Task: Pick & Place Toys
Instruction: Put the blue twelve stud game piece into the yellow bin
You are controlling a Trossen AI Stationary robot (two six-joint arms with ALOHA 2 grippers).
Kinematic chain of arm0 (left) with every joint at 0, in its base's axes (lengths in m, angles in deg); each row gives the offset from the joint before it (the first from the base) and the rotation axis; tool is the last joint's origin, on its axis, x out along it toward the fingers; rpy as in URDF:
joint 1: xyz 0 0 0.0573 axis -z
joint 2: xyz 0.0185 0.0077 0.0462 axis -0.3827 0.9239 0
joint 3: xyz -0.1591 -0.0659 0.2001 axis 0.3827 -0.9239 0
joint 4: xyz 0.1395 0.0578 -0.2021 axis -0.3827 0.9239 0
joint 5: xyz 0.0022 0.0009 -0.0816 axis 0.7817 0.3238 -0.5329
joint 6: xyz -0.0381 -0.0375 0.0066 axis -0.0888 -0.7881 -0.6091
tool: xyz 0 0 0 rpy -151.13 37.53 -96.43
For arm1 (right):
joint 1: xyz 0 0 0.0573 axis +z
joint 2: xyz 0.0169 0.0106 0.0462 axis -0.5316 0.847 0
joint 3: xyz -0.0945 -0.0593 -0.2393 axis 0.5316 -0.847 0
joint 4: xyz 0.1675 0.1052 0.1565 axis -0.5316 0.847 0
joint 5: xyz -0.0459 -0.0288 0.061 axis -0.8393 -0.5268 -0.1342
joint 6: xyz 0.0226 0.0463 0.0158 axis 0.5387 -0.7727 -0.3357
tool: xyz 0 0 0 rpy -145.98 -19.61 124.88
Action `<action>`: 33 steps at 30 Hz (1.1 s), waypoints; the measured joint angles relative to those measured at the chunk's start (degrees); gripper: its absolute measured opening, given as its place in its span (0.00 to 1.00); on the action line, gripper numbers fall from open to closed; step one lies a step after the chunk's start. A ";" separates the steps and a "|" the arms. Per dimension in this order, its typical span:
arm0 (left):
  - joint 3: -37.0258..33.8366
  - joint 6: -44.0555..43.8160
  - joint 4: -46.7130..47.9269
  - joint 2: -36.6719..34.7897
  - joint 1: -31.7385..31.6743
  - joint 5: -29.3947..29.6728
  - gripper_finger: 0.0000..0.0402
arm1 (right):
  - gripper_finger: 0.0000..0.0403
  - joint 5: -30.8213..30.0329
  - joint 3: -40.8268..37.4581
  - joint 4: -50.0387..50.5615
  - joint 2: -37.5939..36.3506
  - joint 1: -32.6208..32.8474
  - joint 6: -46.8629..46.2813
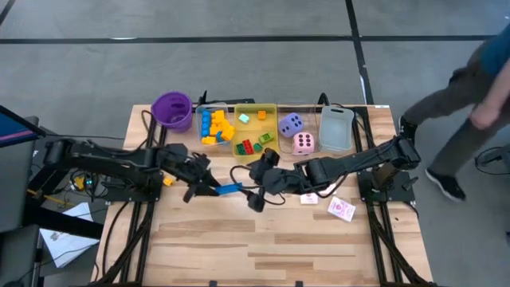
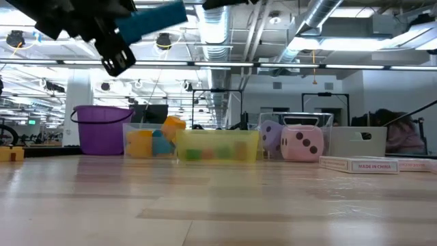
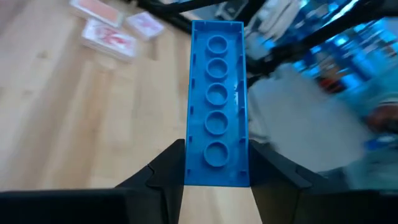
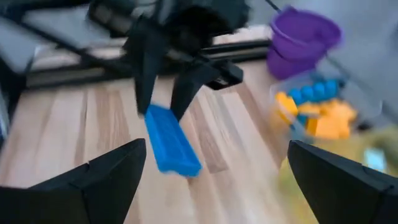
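My left gripper [image 1: 209,189] is shut on a long blue brick [image 1: 229,190] with a single row of tubes underneath, held above the table's middle; it shows high in the low view [image 2: 151,20]. My right gripper [image 1: 253,183] is open and empty, facing the brick's free end from the right, its fingers wide apart [image 4: 224,186]. A purple die [image 1: 290,123] and a pink die [image 1: 303,143] rest in a clear tray at the back. Red-patterned cards [image 1: 341,209] lie flat on the right. Small blocks fill another clear tray [image 1: 213,126] and the yellow tray [image 1: 255,134]. My left gripper pinches the blue brick's two long sides near its one end [image 3: 216,163] between its two fingers [image 3: 163,171]. The brick runs along the fingers and sticks out past them toward the table's right, hollow underside facing the wrist camera. It is lifted clear of the table [image 2: 160,15], roughly level.
A purple cup [image 1: 172,110] stands at the back left, a grey tray [image 1: 336,127] at the back right. A small orange block [image 1: 168,180] lies by the left arm. A person [image 1: 470,104] moves past the table's right side. Bare wood [image 1: 263,247] spreads toward the near edge.
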 joint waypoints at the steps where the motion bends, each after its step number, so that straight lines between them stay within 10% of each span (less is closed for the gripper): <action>1: 0.02 -1.41 -0.11 -0.67 0.00 -1.11 0.36 | 0.95 0.33 0.04 -0.07 -0.06 0.02 3.40; 10: 0.09 -6.05 -3.00 -3.51 0.00 -2.60 0.35 | 0.95 1.47 0.07 -7.43 -0.04 0.06 26.86; 33: 0.11 -11.74 -15.30 -2.51 -0.02 -2.52 0.36 | 0.95 7.57 0.09 -10.30 -0.04 0.13 28.07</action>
